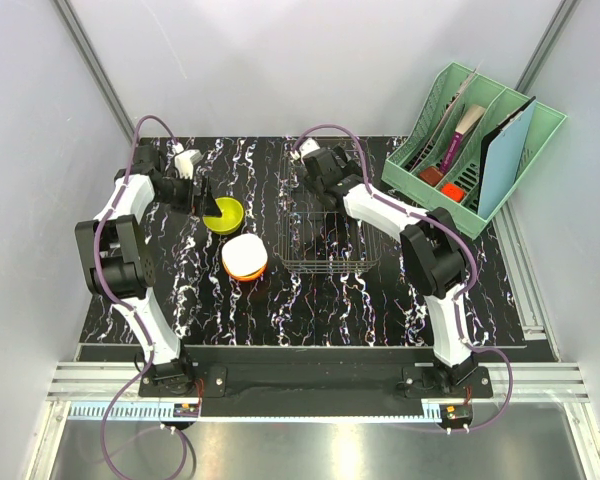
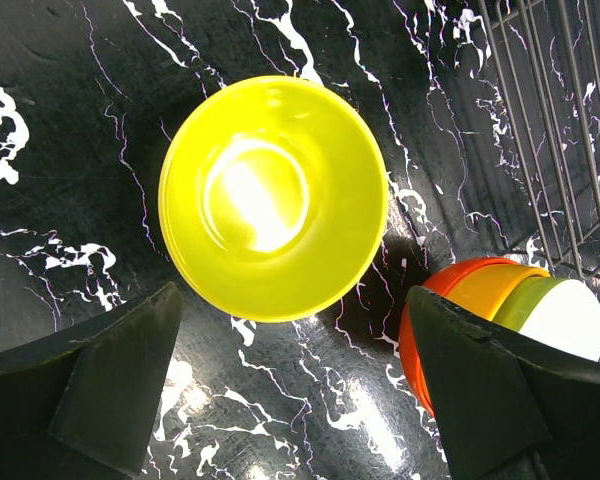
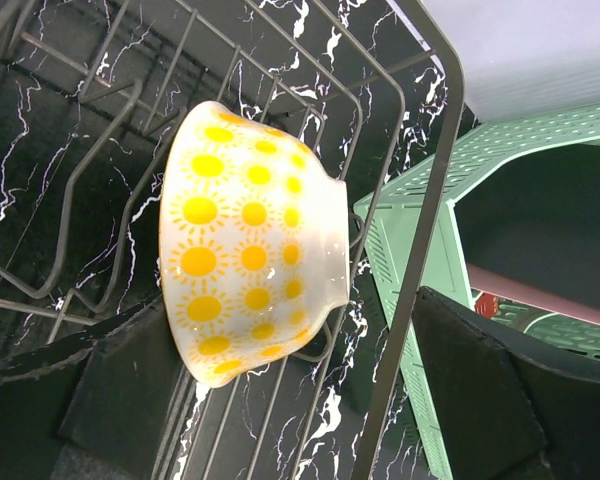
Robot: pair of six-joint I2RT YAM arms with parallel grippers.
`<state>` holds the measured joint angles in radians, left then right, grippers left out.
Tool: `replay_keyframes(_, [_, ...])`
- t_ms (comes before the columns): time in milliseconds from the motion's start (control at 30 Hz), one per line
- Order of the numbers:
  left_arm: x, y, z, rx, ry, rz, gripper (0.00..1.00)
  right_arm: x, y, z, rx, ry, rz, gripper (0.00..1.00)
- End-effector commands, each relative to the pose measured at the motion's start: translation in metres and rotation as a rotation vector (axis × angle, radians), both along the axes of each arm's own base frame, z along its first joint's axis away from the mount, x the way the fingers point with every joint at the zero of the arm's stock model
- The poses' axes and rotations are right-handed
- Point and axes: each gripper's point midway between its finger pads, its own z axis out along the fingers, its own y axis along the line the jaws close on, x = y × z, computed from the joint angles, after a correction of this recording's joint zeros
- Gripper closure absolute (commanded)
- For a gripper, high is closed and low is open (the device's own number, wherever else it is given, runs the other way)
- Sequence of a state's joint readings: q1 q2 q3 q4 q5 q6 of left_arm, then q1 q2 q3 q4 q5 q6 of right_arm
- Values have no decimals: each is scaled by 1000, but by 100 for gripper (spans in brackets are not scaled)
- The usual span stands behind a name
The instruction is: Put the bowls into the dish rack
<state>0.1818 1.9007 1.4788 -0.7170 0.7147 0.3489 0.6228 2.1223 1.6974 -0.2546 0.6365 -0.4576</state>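
Observation:
A yellow bowl sits upright on the table left of the dark wire dish rack. A stack of nested bowls, orange outside and white on top, stands just in front of it. My left gripper hovers open and empty over the yellow bowl's near edge, with the stack beside its right finger. My right gripper is open over the rack's far end. In the right wrist view a white bowl with yellow suns stands on edge in the rack, close to my left finger.
A mint-green slotted organiser holding flat items stands at the back right, close to the rack; its wall shows in the right wrist view. The black marbled table ends at pale walls left and behind.

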Motion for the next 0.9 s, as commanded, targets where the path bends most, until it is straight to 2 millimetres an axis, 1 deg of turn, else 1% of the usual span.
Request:
replay_keyframes(0, [2, -2, 1, -28, -21, -24, 1, 4, 15, 37, 52, -65, 22, 1])
replay_keyframes(100, [2, -2, 2, -27, -25, -25, 1, 0, 21, 44, 87, -38, 58, 0])
replay_keyframes(133, [2, -2, 2, -28, -22, -25, 1, -3, 28, 45, 107, -20, 90, 0])
replay_keyframes(167, [2, -2, 2, -29, -23, -25, 1, -7, 28, 47, 114, -1, 103, 0])
replay_keyframes(233, [3, -2, 1, -29, -20, -25, 1, -11, 36, 51, 147, 21, 147, 0])
replay_keyframes(267, [3, -2, 0, -30, -17, -25, 1, -16, 38, 54, 153, 41, 168, 0])
replay_keyframes(333, [3, -2, -2, -32, -13, -23, 1, -23, 48, 52, 183, 83, 228, 0])
replay_keyframes(400, [3, -2, -3, -32, -8, -21, 1, -32, 51, 52, 200, 126, 266, 0])
replay_keyframes(433, [4, -1, -3, -28, -10, -21, 1, -37, 57, 50, 221, 149, 296, 0])
replay_keyframes(500, [4, 0, -5, -26, -5, -18, 1, -43, 58, 51, 239, 164, 309, 0])
replay_keyframes(533, [5, 1, -5, -25, -6, -16, 1, -42, 55, 54, 239, 152, 298, 0])
replay_keyframes(567, [5, 1, -6, -25, -5, -16, 1, -38, 53, 61, 246, 115, 275, 0])
replay_keyframes(600, [5, 1, -6, -26, -3, -14, 1, -33, 46, 64, 229, 87, 239, 1])
replay_keyframes(700, [4, 0, -6, -30, 1, -15, 1, -25, 42, 75, 233, 49, 228, 2])
replay_keyframes(733, [3, 0, -8, -30, 3, -16, 1, -21, 37, 75, 232, 49, 221, 2])
replay_keyframes(767, [4, 0, -7, -27, -1, -17, 1, -21, 36, 71, 231, 61, 223, 2])
replay_keyframes(800, [3, 0, -8, -26, 2, -17, 1, -19, 38, 74, 256, 68, 241, 1])
replay_keyframes(833, [3, 0, -7, -24, 0, -18, 1, -15, 32, 72, 290, 82, 223, 1])
replay_keyframes(867, [3, 0, -8, -24, 1, -19, 1, -16, 28, 64, 307, 125, 219, 2])
